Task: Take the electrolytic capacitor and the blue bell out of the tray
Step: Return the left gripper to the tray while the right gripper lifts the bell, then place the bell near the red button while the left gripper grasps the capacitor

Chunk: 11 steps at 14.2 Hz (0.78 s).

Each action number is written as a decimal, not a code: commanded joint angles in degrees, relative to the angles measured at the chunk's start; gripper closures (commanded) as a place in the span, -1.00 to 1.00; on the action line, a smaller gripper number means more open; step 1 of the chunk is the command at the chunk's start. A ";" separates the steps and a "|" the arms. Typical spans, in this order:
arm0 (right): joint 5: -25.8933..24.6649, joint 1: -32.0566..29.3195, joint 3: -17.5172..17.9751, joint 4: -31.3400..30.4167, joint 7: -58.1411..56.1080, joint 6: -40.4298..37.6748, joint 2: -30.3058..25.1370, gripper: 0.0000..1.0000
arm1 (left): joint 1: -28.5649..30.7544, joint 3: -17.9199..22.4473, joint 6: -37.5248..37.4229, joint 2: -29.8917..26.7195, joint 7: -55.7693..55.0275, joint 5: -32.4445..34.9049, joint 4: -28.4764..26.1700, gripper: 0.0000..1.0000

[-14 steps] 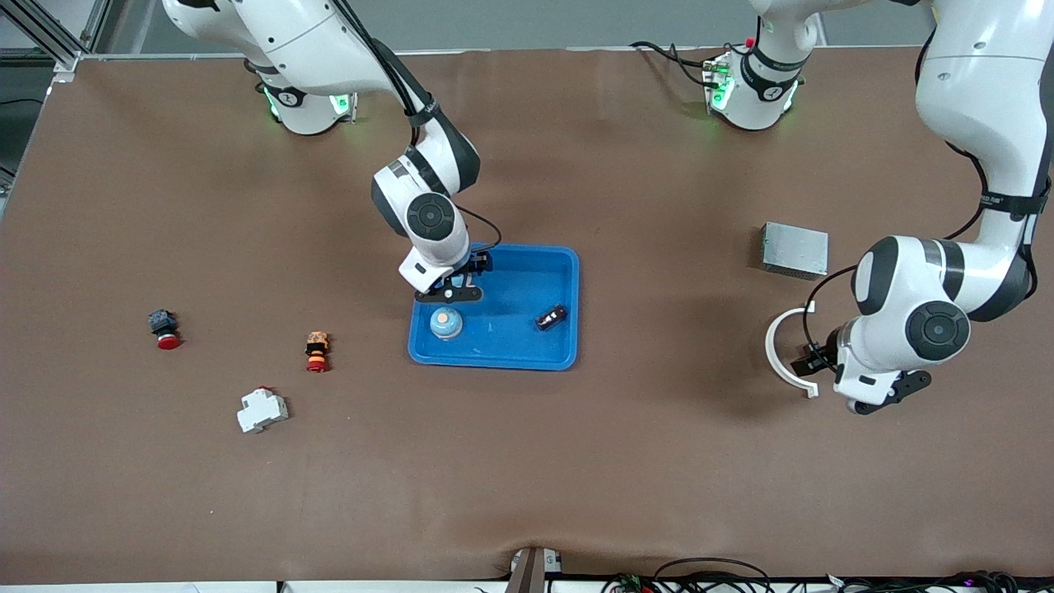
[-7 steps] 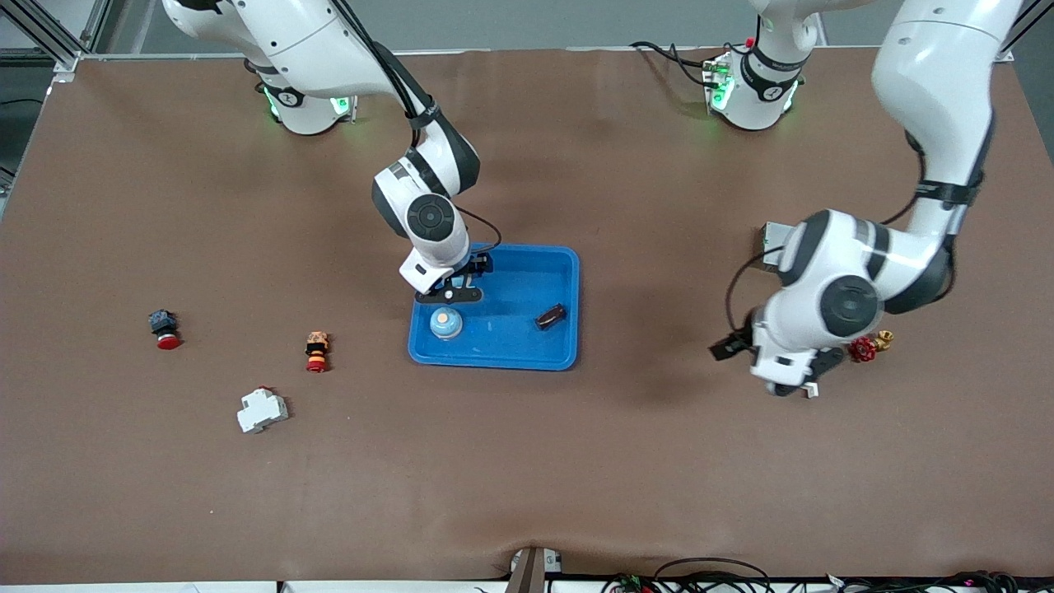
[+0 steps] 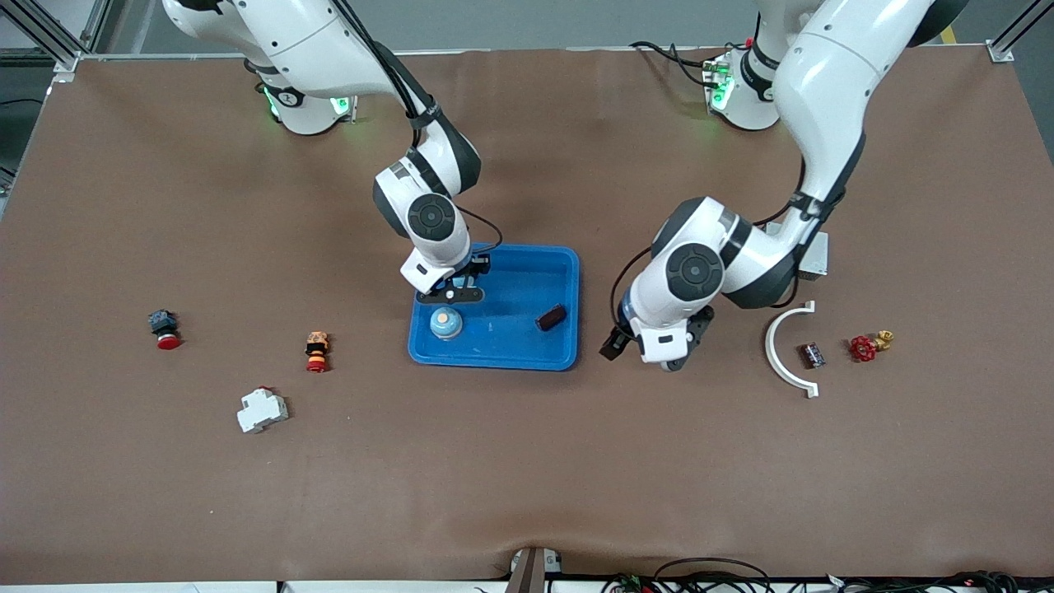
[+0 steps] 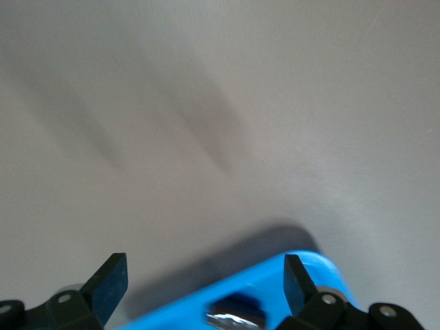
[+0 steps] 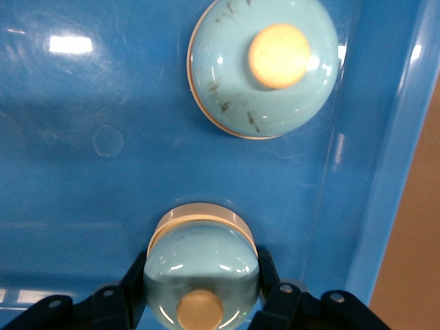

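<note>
A blue tray (image 3: 575, 280) lies mid-table. In it a light-blue bell (image 3: 445, 323) with an orange button stands upright, and a dark capacitor (image 3: 551, 317) lies toward the left arm's end. My right gripper (image 3: 452, 288) is low over the tray, shut on a second bell (image 5: 201, 271), one finger on each side; the standing bell (image 5: 265, 65) shows just ahead of it. My left gripper (image 3: 649, 352) is open and holds nothing, over the bare table beside the tray's end; its wrist view shows the tray rim (image 4: 275, 282) and the capacitor (image 4: 237, 313). Another capacitor (image 3: 813, 355) lies on the table.
Toward the left arm's end are a white curved piece (image 3: 786, 350), a red valve (image 3: 865, 347) and a grey box (image 3: 815, 251) partly hidden by the arm. Toward the right arm's end are two red push buttons (image 3: 165, 328) (image 3: 317, 351) and a white breaker (image 3: 262, 409).
The left arm has swung from the left arm's end of the table to beside the tray, uncovering the curved piece, the capacitor and the red valve. The right arm has stayed over the tray.
</note>
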 commanded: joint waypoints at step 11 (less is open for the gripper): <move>-5.41 -5.81 -1.01 -2.82 -6.35 -27.08 -23.07 0.59 | -9.61 1.40 13.41 6.45 -29.24 -0.24 1.15 -0.88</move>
